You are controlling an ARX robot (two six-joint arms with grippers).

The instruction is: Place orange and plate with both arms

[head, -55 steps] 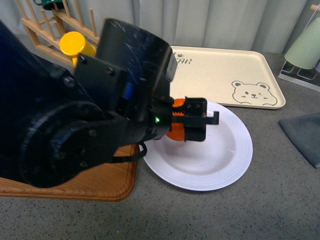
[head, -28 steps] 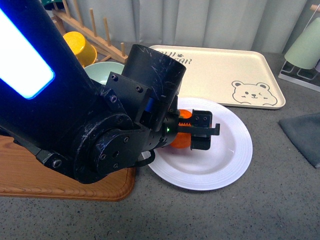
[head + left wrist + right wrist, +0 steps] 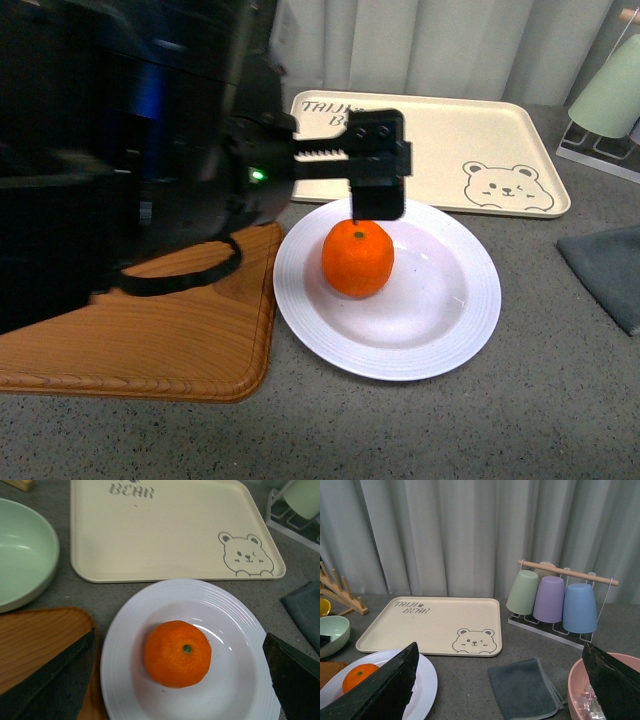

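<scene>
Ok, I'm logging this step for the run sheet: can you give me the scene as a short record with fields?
plate: on the table beside the wooden tray, near the bear tray
orange: in the plate's middle, stem dimple up, touched by neither hand
left hand: open, over the orange
right hand: open, empty, off to the plate's side

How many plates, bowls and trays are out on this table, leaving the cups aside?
Plates: 1, the white plate with the fruit on it
Bowls: 2, the pale green bowl and the pink bowl
Trays: 2, the cream bear tray and the wooden tray
Total: 5
</scene>
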